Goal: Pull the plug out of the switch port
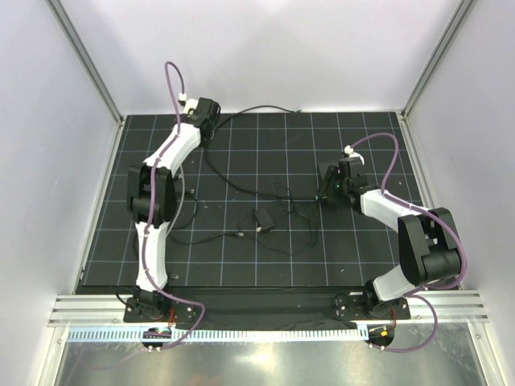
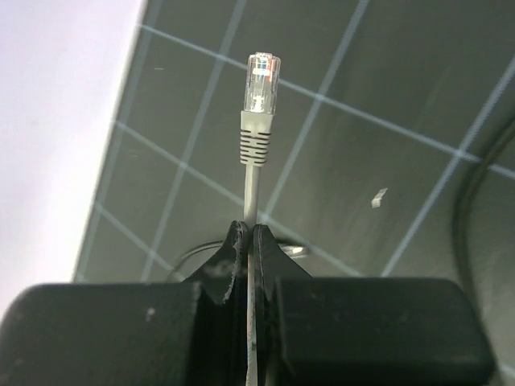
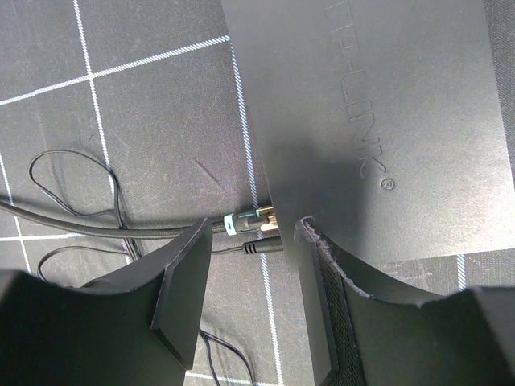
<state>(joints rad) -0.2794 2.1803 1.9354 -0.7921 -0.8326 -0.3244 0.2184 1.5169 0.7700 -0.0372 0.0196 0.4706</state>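
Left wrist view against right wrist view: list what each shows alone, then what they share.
Only left wrist: a clear plug on a grey cable, free of any socket, the cable pinched in the shut left gripper. Only right wrist: the black switch, a teal-collared plug and a thinner black plug at its edge, the open right gripper straddling that edge. Both: the black gridded mat.

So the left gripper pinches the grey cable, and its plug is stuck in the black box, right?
Not quite. The left gripper does pinch the grey cable, but its plug is out in the open air, not stuck in the black box. The left wrist view shows the plug bare, with only the mat behind it.
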